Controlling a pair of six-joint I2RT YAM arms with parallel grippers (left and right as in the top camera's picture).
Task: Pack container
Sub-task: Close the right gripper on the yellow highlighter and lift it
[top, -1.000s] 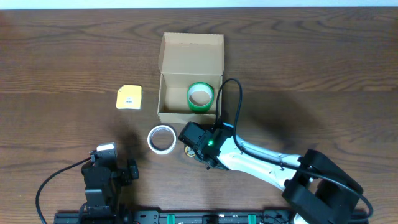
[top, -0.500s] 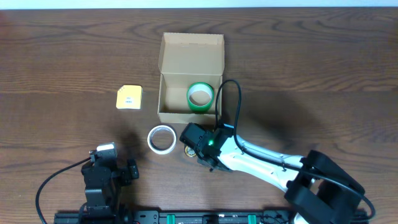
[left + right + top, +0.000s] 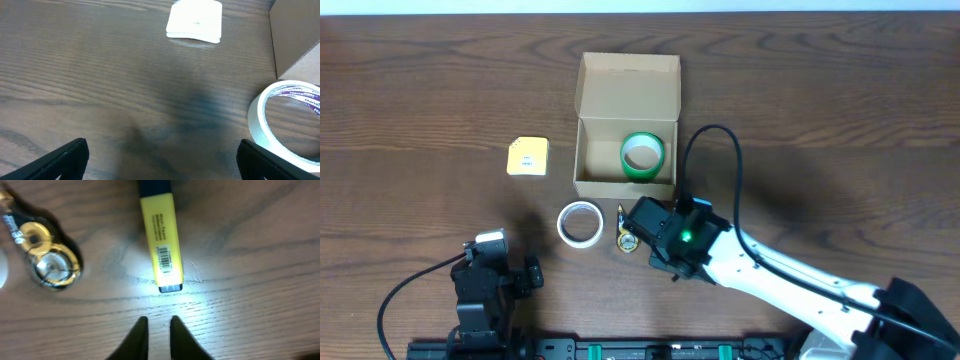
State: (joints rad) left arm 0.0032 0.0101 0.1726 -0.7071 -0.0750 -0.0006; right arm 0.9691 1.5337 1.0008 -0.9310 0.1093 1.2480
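The container (image 3: 627, 178) stands on the tabletop (image 3: 820, 120), in the middle of the overhead view and on the far side of both arms. Its opening looks straight up. The flap lid (image 3: 630, 82) is hinged on the far edge and lies open, pointing away from the robot, so box and flap together are longer in the near-far direction. A green tape roll (image 3: 642, 155) lies flat in the right part of the box.

The right hand (image 3: 157, 330) is just in front of the box's near wall. Its fingers (image 3: 136, 339) are almost together with only a narrow gap, and nothing is between them. Just ahead of them lie a yellow marker (image 3: 161, 240) and a gold metal piece (image 3: 52, 266).

The left hand (image 3: 162, 155) is spread wide and holds nothing. A white tape roll (image 3: 285, 125) lies near its right finger. A yellow pad (image 3: 527, 157) lies to the left of the box, well apart from it.
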